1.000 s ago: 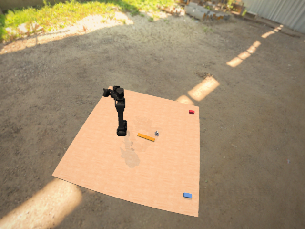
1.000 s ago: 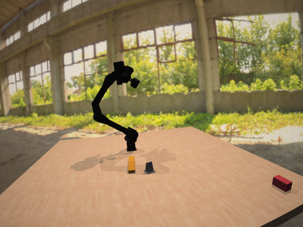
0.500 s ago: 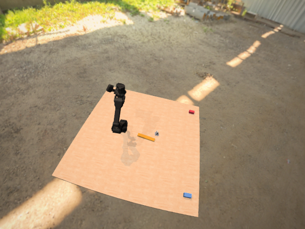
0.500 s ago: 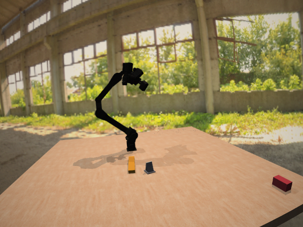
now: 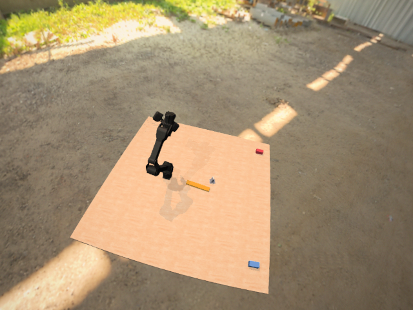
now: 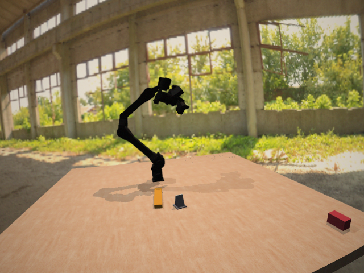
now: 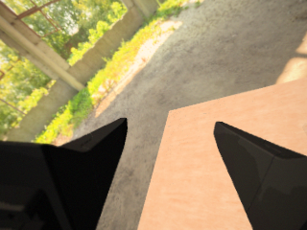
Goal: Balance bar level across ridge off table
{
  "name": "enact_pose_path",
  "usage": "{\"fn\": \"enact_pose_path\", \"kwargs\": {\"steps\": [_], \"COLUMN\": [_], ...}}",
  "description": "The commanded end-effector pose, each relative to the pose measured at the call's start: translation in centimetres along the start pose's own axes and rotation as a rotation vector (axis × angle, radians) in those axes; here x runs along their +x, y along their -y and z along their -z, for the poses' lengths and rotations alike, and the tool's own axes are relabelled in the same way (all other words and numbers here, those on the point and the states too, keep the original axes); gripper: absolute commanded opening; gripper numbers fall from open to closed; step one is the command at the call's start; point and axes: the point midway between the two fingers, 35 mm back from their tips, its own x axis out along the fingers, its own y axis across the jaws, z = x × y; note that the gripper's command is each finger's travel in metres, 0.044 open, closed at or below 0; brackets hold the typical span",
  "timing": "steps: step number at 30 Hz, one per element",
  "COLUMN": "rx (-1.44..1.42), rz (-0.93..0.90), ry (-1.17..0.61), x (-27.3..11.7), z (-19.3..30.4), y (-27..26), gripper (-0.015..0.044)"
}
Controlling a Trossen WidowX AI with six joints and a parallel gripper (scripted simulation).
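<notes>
The bar has yet to be picked up, so the step in hand, I judge, is getting to it. The pincer hangs high above the tabletop, spread, with nothing between its fingertips. The orange bar lies flat beside the small grey ridge, apart from it. The next move likely calls for swinging back over the bar, coming down and gripping it near its middle, since an off-centre hold could make it tip once let go. Counted, there are one arm, one bar, one ridge, one red block and one blue block, both blocks well apart from the bar.
</notes>
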Motion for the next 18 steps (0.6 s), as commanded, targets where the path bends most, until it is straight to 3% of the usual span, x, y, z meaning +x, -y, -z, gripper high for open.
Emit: {"fn": "enact_pose_path", "kwargs": {"steps": [1,18], "rx": [0.025,0.148], "rz": [0.095,0.436], "ry": [0.012,0.044], "x": [0.8,1.2], "z": [-0.6,-1.9], "y": [2.5,12.3], "gripper": [0.0315,0.0315]}}
